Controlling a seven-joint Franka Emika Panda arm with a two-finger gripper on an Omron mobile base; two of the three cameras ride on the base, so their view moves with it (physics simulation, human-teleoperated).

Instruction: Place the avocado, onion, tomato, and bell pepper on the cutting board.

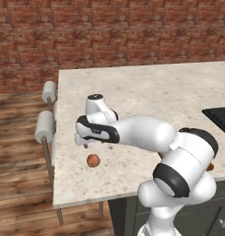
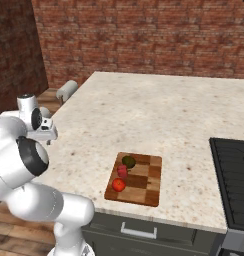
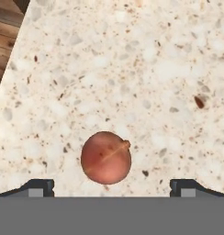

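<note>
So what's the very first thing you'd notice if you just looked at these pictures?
Probably the big white robot arm, reaching out over the speckled counter with its gripper open above a small pinkish-tan onion lying alone near the counter's edge. Next, the wooden cutting board near the front edge, with the dark avocado, the crimson bell pepper and the bright tomato already on it.

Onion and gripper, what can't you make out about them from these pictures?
- Left base view: the gripper hangs open above the onion, which is in full view.
- Right base view: the arm hides the onion; the cutting board is in plain sight.
- Hand view: the finger tips are in view near the bottom, but how high they are above the onion is unclear.
</note>
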